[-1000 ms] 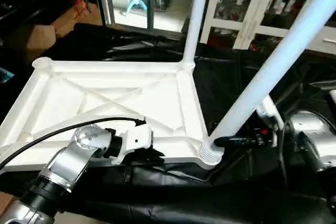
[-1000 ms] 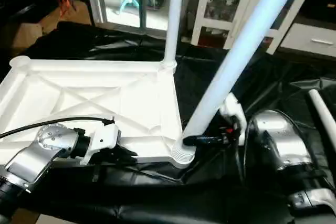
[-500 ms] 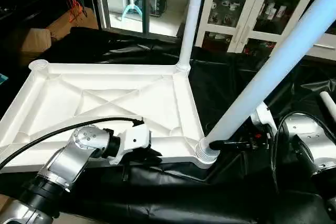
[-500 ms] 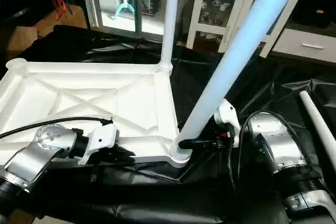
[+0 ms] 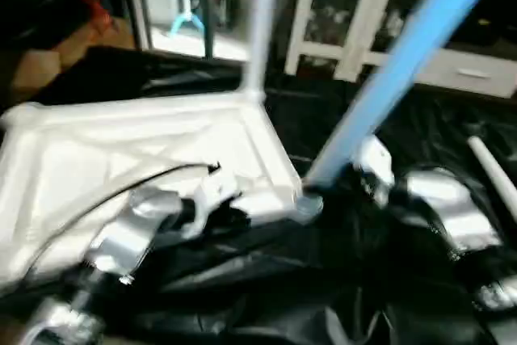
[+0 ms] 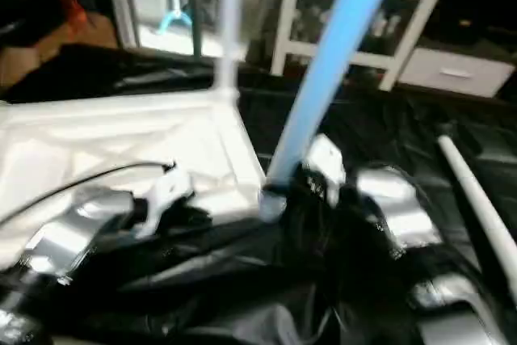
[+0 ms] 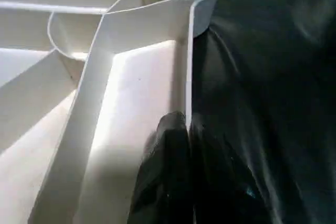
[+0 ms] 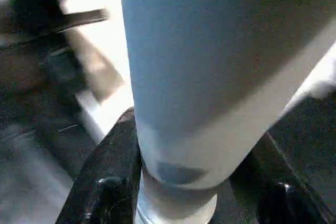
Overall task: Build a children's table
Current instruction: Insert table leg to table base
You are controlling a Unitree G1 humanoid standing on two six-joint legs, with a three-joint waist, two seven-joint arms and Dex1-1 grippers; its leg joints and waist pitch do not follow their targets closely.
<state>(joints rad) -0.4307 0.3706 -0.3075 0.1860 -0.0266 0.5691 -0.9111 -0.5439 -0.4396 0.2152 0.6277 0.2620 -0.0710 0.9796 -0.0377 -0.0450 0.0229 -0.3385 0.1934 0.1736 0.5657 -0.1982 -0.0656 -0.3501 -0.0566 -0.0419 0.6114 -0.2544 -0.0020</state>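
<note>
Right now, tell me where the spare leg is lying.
The spare leg lies on the black sheet at the robot's far right, beyond the right gripper, which is closed around the near leg.

Black sheeting (image 5: 355, 280) covers the surface; on it lie the upturned tabletop (image 5: 121, 139) and a loose leg (image 6: 472, 191).

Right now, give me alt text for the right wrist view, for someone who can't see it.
Two black fingers of the right gripper clasp a thick white table leg near its lower end, one on each side. Behind the leg, part of the white tabletop lies on black sheeting.
</note>
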